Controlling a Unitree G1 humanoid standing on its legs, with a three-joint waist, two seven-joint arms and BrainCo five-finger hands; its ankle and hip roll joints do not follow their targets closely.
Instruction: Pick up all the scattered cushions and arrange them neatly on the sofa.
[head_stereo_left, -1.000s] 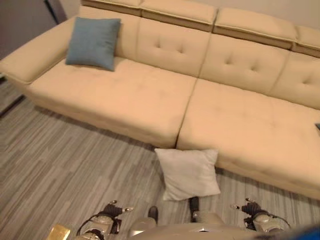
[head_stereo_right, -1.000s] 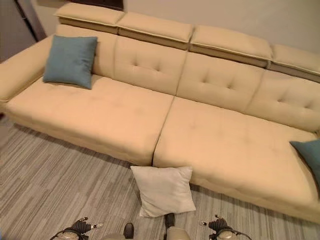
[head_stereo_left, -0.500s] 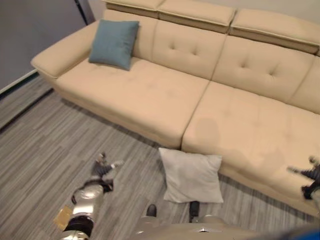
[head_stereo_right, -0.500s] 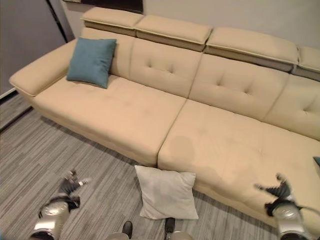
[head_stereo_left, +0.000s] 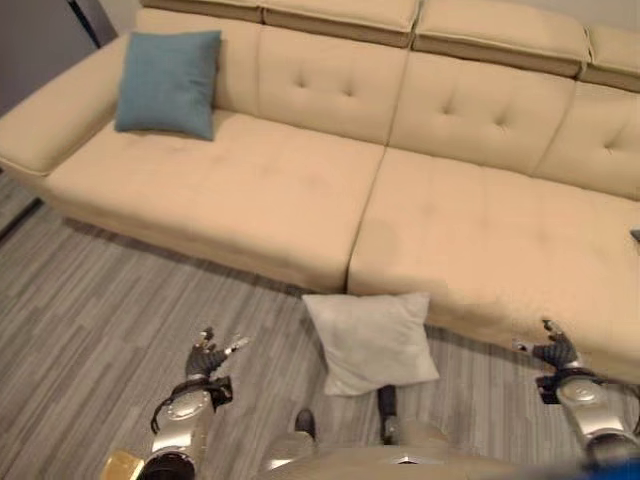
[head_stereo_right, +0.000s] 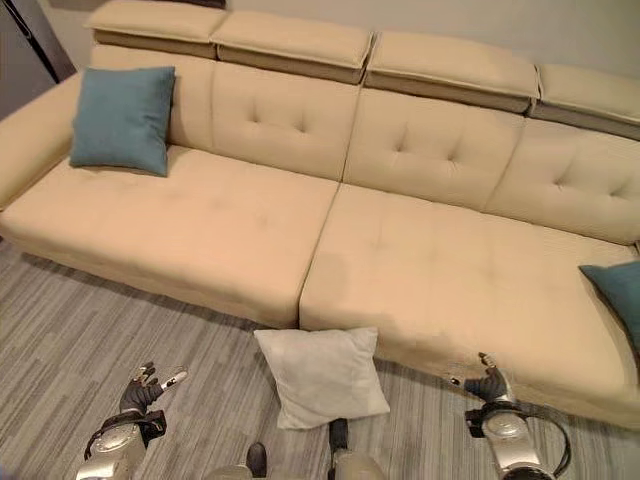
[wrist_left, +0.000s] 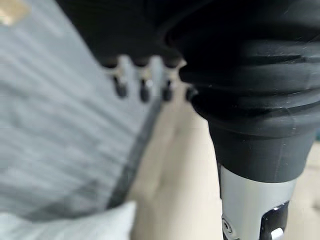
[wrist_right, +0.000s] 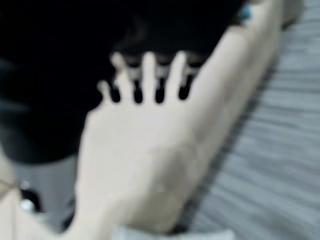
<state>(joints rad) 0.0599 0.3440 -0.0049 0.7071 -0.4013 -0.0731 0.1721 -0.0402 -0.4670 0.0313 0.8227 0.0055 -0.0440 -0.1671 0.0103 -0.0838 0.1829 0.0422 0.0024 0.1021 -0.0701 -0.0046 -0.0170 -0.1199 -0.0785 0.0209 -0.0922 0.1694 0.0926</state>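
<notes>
Cushion placement was read first in the left eye view: the white cushion (head_stereo_left: 371, 340) lay on the floor against the sofa (head_stereo_left: 470, 230), between both hands, the left hand (head_stereo_left: 207, 355) (fingers spread, empty) slightly nearer. In the right eye view, the right hand (head_stereo_right: 487, 384) was seen spread and empty beside the sofa front.

Grey striped plank floor (head_stereo_left: 110, 290), pale wall (head_stereo_right: 520, 30) behind, dark panel (head_stereo_right: 25, 45) at left

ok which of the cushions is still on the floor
The white cushion, lying on the grey floor against the sofa front. Both teal cushions are on the seat, one at each end.
</notes>
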